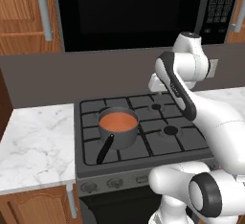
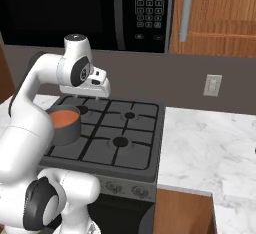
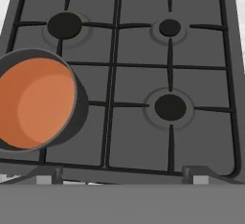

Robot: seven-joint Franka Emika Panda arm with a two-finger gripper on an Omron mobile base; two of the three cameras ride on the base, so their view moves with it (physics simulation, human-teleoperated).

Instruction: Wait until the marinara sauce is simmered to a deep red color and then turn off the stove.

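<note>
Orange-red marinara sauce (image 1: 117,121) in small dark grey saucepan (image 1: 118,133) on near-left burner of dark grey gas stove (image 1: 158,144). Fingers (image 2: 95,96) spread wide, empty, hovering above far grates; front knobs (image 1: 115,183) lie near, below.

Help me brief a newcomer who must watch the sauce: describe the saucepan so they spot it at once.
Below the black microwave sits the dark grey stove, set between white marble counters. On its front left burner stands a small dark grey saucepan, its long black handle pointing toward the knobs. It is the one pot on the grates, filled with smooth orange-red marinara sauce.
</note>
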